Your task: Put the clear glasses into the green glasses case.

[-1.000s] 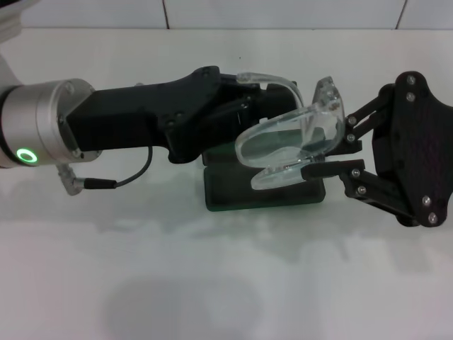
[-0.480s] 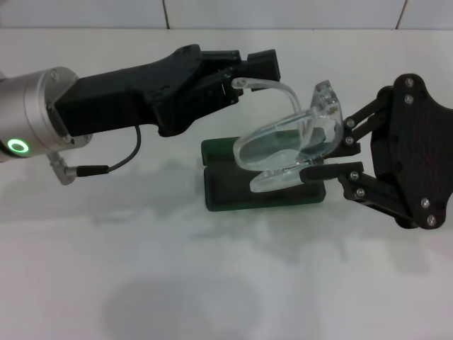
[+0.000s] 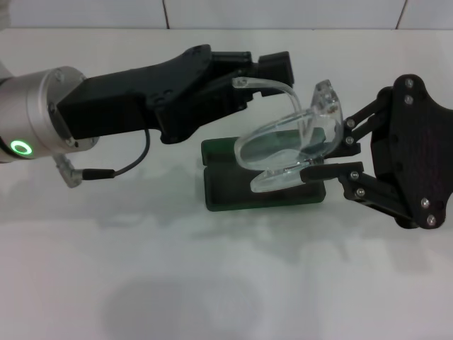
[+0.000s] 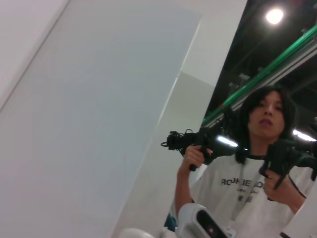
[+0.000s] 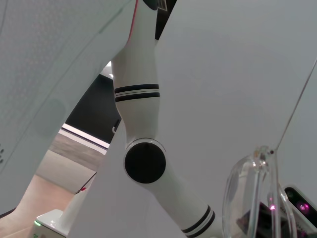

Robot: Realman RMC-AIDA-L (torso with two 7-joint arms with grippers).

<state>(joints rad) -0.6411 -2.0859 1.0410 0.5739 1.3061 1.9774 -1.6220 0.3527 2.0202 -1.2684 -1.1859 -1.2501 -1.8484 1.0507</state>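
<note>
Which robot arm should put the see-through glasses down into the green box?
Probably the right. The right gripper is shut on the clear glasses, holding them high above the open green glasses case. The left gripper is only beside one arm of the glasses, not holding them.

Head view: evenly and brightly lit from overhead. Soft, diffuse shadows on the white bench [image 3: 226,283], darkest as a blurred oval patch near the front edge and as a faint band below the left arm [image 3: 141,99]. Small highlights along the rims of the clear glasses [image 3: 290,145]. Left wrist view: one bright ceiling lamp [image 4: 275,16] flaring against a dark ceiling; pale panel washed out. Right wrist view: flat, soft light, slight blur on the near lens.
</note>
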